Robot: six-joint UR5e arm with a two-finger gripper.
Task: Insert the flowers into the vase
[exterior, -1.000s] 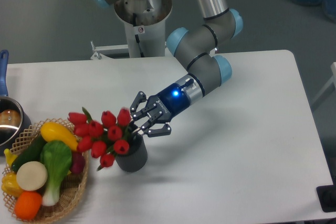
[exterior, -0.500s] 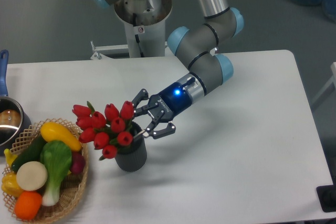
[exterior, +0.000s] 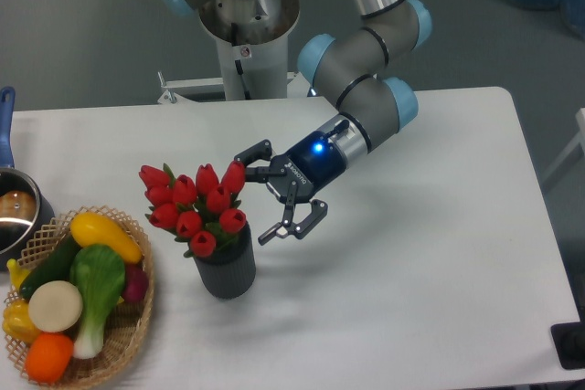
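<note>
A white table (exterior: pixel 439 253) is seen from a fixed camera above and in front. Near the left of its middle stands a small dark grey ribbed cylindrical vase (exterior: pixel 227 268), upright, with a bunch of red closed tulip buds on green stems (exterior: pixel 195 206) set in its mouth. The buds are spread wider than the vase and lean toward the left, above its rim. Just to the right of the bunch, a black two-finger gripper (exterior: pixel 263 192) is held out from a silver and pale blue robot arm (exterior: pixel 366 52), which reaches down from the upper middle of the view; a blue light is lit on the wrist behind the gripper. The jaws are spread wide apart and nothing is held between them: the upper finger lies close beside the topmost right bud, though contact cannot be made out, and the lower finger hangs clear to the right of the vase rim. At the left edge of the table, a round wicker basket (exterior: pixel 130 346) is filled with colourful toy vegetables (exterior: pixel 78 285), well apart from the vase. Behind the basket, partly cut off by the frame edge, a shiny metal pot with a blue handle (exterior: pixel 16 210) is seen.
</note>
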